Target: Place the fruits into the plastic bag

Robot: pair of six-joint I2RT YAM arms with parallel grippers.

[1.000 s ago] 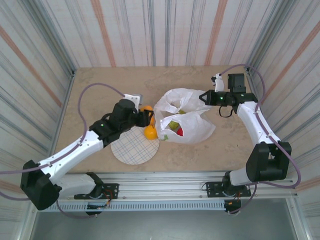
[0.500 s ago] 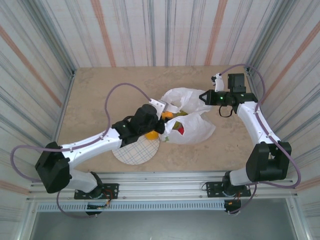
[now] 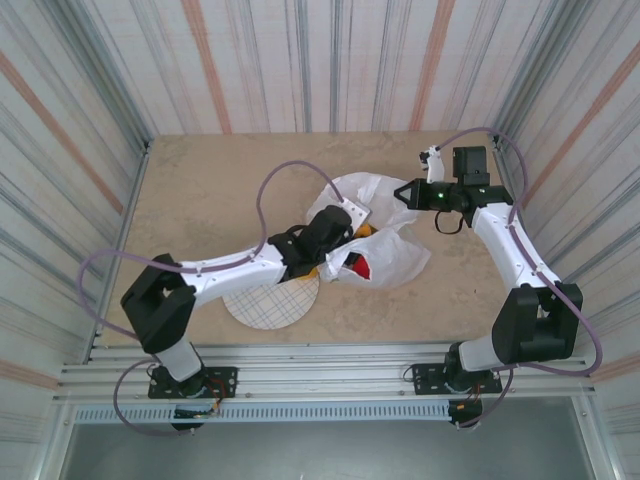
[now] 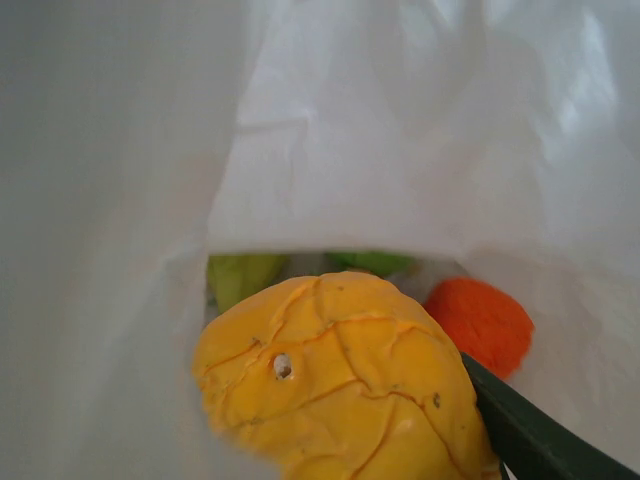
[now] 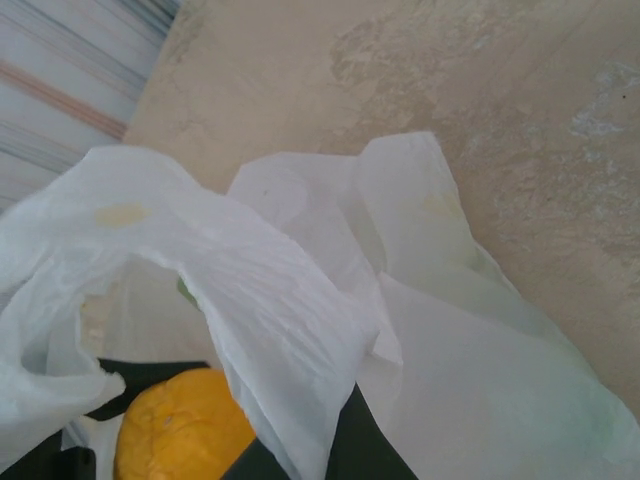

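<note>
Here the left gripper (image 3: 358, 228) is clamping a yellow-orange fruit (image 4: 340, 385) inside the plastic bag (image 4: 420, 130), with an orange-red fruit (image 4: 482, 322) lying just ahead. The right gripper's (image 3: 405, 193) grip is on the bag's edge.

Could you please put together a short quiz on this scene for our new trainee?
1. True or false: the plastic bag is empty.
2. Which claw grips the yellow fruit: A left, B right?
3. Fill in: the left arm reaches over the plaid ____.
Key: 1 false, an orange-red fruit lies inside; 2 A, the left claw; 3 plaid plate.
</note>
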